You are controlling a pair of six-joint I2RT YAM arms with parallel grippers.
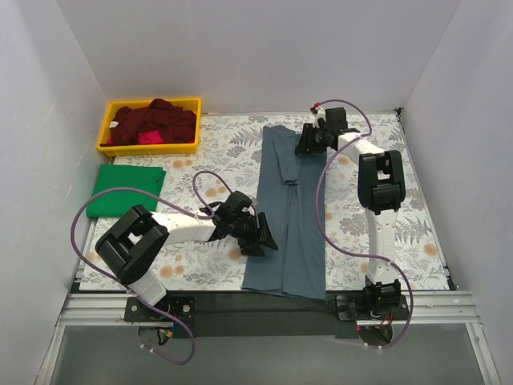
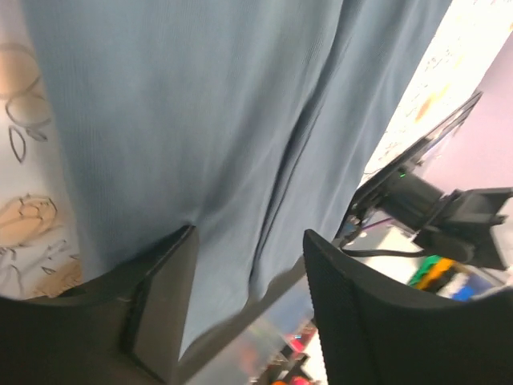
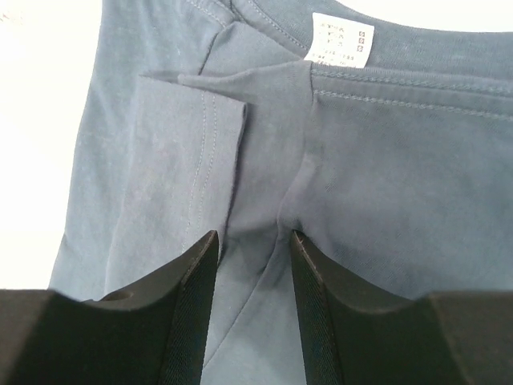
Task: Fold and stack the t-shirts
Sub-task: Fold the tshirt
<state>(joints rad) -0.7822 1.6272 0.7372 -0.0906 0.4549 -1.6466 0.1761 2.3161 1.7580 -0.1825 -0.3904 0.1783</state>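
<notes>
The slate-blue t-shirt (image 1: 288, 241) lies in the middle of the table as a long narrow strip, collar at the far end. My left gripper (image 1: 260, 237) sits at its left edge near the hem. In the left wrist view that gripper (image 2: 248, 237) is open, with the blue cloth (image 2: 200, 104) lying under and between the jaws. My right gripper (image 1: 307, 144) is at the collar end. In its wrist view it (image 3: 252, 234) is open, tips down on the shirt (image 3: 385, 176), a small ridge of cloth between them, just below the white label (image 3: 340, 38). A folded green t-shirt (image 1: 124, 188) lies at the left.
A yellow bin (image 1: 148, 147) at the back left holds dark red t-shirts (image 1: 156, 120) and a pink one (image 1: 147, 138). A floral table cloth (image 1: 216, 148) covers the table. White walls close in on three sides. The metal rail (image 1: 264, 309) runs along the near edge.
</notes>
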